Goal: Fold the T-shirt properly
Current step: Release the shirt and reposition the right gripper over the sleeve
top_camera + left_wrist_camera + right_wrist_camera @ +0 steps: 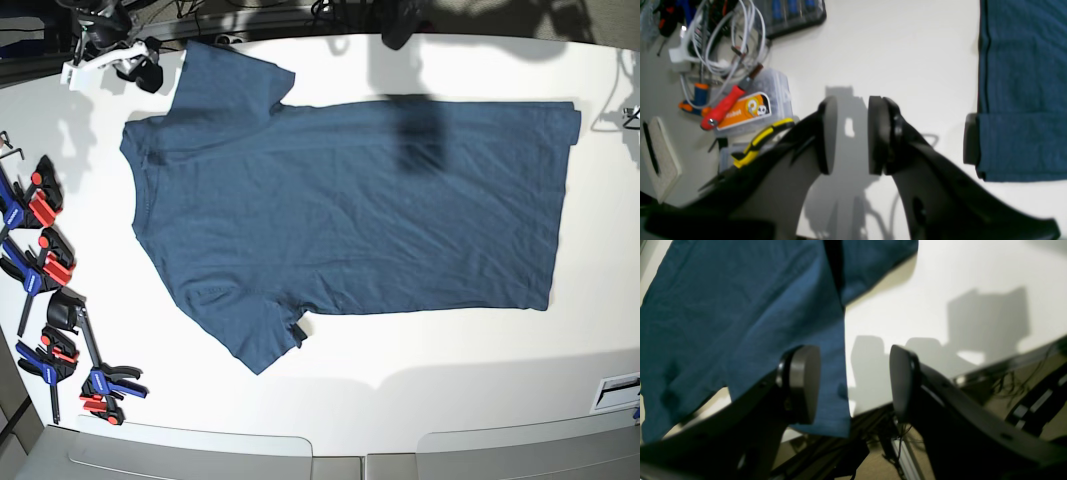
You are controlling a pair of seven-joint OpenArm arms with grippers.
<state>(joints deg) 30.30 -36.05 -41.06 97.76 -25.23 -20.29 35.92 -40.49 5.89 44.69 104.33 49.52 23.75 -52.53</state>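
The dark teal-blue T-shirt (350,200) lies spread flat on the white table (440,360), collar to the left and hem to the right in the base view. My right gripper shows at the top left of the base view. In the left wrist view my left gripper (851,133) is open and empty above bare table, with the shirt's edge (1020,100) well to its right. In the right wrist view my right gripper (853,383) is open and empty near the table's edge; its left pad (803,380) stands in front of the shirt (740,306), which reaches that edge.
Several blue and red clamps (45,260) line the table's left side. The left wrist view shows white cables (726,40), a red-handled tool (721,108), a clear box with an orange label (763,103), yellow-handled pliers (761,140) and a tool case (793,16). Cables (1013,383) hang below the table edge.
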